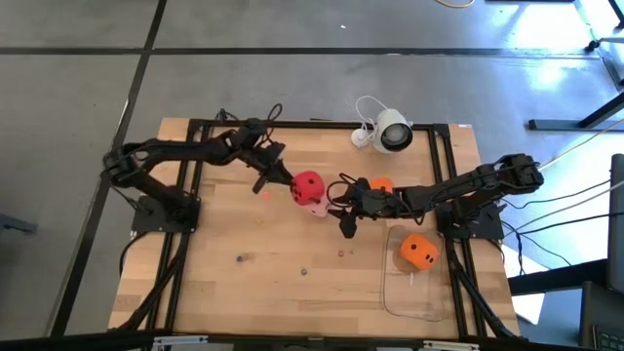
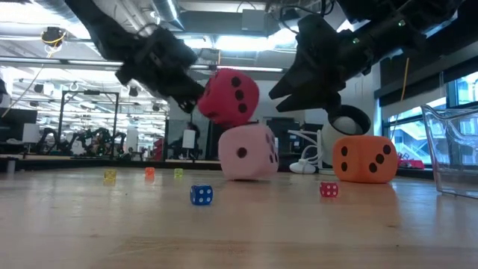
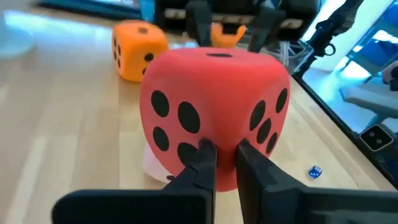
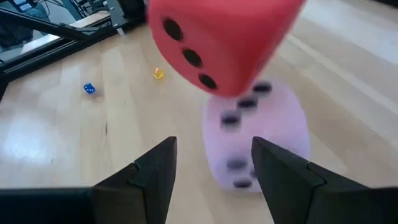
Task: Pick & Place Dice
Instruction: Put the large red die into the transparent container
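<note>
Nearest us, left gripper (image 3: 225, 163) pinched shut on red die (image 1: 308, 184), lifted above pink die (image 1: 316, 203) mid-table. Right gripper (image 4: 212, 163) gaped empty beside. We judged pick done; next, carry toward clear tray (image 1: 395, 292).

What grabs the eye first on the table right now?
The red die hangs tilted above the pink die at mid-table, pinched at a corner by the left pincer. The right pincer hangs open just beside the two dice. An orange die lies in the clear bin.
</note>
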`<control>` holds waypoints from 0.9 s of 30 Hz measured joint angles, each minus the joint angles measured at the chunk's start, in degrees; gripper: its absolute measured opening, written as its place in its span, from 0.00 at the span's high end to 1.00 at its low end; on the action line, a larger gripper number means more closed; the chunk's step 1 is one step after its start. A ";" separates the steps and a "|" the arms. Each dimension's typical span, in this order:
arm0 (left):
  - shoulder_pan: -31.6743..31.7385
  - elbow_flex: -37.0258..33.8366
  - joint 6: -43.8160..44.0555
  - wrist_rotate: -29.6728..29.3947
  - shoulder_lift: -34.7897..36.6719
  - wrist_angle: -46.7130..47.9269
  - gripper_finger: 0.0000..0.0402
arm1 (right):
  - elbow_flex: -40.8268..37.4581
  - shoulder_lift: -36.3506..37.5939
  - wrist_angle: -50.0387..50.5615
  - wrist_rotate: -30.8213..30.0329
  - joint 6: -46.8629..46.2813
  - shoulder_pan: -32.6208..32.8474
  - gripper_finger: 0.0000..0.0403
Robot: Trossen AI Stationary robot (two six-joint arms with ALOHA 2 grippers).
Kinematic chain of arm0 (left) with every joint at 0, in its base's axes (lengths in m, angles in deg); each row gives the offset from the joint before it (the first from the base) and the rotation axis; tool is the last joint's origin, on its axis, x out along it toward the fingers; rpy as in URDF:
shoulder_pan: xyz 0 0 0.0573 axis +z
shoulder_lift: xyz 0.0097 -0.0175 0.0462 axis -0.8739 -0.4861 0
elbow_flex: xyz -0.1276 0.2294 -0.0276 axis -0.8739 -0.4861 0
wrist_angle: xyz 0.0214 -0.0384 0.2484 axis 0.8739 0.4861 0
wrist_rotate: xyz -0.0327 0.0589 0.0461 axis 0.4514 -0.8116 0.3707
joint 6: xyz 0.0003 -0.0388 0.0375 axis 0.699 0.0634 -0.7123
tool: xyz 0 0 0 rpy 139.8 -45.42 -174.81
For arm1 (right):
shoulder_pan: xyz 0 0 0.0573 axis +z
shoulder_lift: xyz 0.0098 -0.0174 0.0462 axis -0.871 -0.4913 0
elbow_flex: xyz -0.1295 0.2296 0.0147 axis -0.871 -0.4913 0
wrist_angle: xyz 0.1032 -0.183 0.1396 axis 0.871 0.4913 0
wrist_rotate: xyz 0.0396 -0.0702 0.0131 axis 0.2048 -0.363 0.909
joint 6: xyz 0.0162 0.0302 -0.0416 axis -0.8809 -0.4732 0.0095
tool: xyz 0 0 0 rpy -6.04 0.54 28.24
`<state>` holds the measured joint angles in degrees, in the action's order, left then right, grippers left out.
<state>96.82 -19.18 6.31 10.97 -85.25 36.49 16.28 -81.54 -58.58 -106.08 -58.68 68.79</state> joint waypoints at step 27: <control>-32.26 -0.02 2.25 -22.09 9.52 -17.06 0.95 | -0.07 8.11 -10.93 -15.36 14.56 -12.69 0.48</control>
<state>64.56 -19.20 8.56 -11.12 -75.73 19.43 16.22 -73.43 -69.51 -121.44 -44.12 56.11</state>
